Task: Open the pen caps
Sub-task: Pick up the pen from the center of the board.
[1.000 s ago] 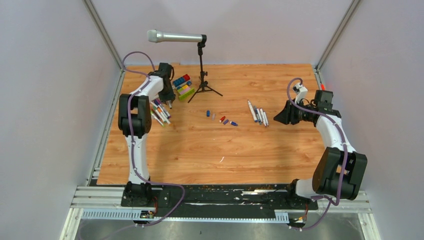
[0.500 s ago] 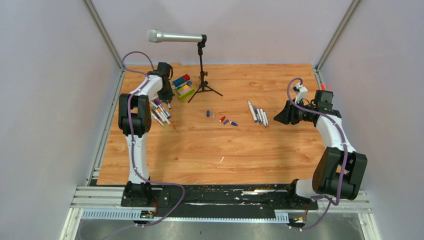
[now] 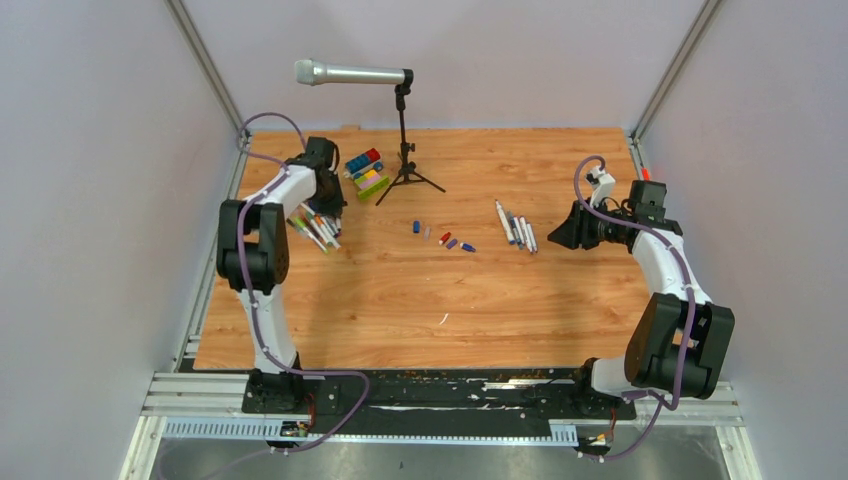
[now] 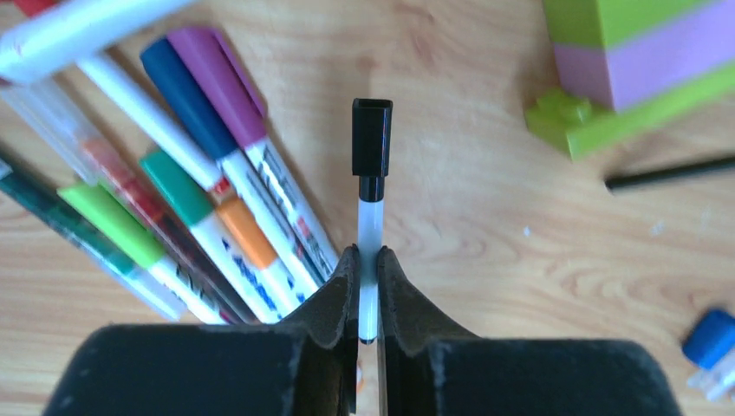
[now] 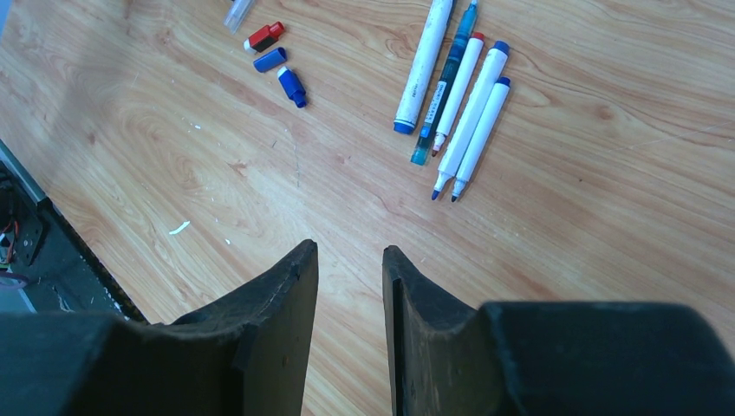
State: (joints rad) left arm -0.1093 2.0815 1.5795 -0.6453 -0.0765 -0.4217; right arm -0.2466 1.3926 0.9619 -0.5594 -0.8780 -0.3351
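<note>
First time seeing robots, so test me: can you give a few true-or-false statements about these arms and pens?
1. The left gripper clamps a pen with a black cap. True.
2. The right gripper holds a pen. False: it is open and empty.
3. Loose caps lie on the table. True.
4. The black cap is off its pen. False: it sits on the pen's end.

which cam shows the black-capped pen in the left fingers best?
Left wrist: the thin white-barrelled pen with the black cap sits centre, clamped in the left gripper. Top external: too small, hidden by the arm. Right wrist: not in view.
</note>
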